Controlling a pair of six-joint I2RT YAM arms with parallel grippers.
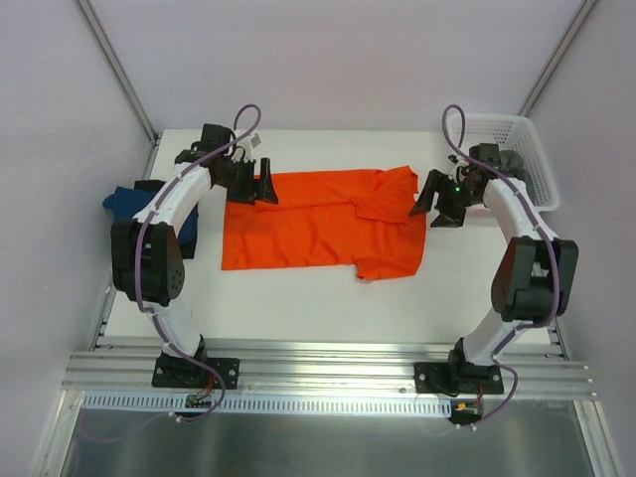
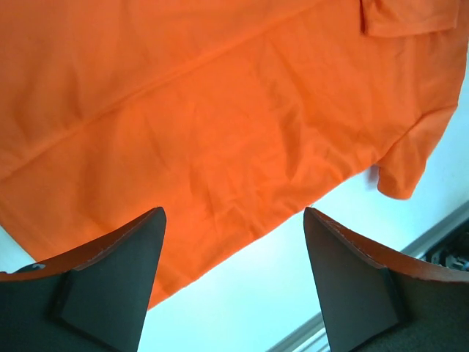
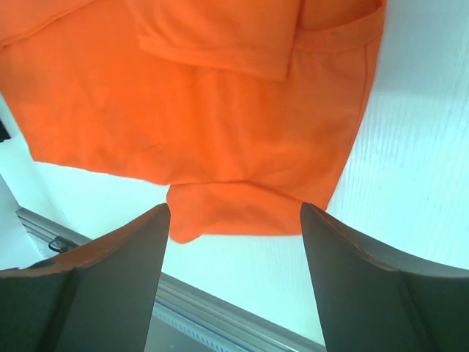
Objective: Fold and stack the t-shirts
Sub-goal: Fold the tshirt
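Observation:
The orange t-shirt (image 1: 323,224) lies flat on the white table, with its upper sleeve folded in over the body. It fills the left wrist view (image 2: 220,110) and the right wrist view (image 3: 220,95). My left gripper (image 1: 255,186) hovers open and empty over the shirt's far left corner. My right gripper (image 1: 437,204) hovers open and empty just off the shirt's right edge. A dark blue t-shirt (image 1: 129,199) lies bunched at the table's left edge, beside the left arm. The grey shirt is in the basket, and the magenta shirt is out of view.
A white lattice basket (image 1: 527,159) stands at the back right, behind the right arm. A metal rail (image 1: 318,358) runs along the table's near edge. White walls close in the back and both sides.

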